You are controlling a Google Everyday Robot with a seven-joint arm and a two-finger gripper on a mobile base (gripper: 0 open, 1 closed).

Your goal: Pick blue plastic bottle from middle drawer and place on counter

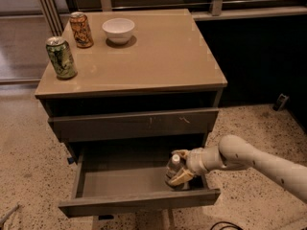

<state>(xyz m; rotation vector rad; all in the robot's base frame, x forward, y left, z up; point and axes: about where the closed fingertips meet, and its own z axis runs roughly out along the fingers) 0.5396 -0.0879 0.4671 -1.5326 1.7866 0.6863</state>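
Camera view: blue plastic bottle [173,170] upright at right end of open middle drawer [120,185]. Claw [179,166] in from right, set around bottle; cannot tell if clamped. Grasp step in hand. Next: secure grip, lift clear of drawer front, carry up to table [163,56].

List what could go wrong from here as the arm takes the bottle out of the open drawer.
1. The gripper is at the upright blue plastic bottle in the middle drawer, close below the scratched drawer front; bottle or arm may clip it on the way up.
2. A poor hold could topple the bottle.
3. The green can, orange can and white bowl crowd the counter's rear left; placing there risks knocking them.
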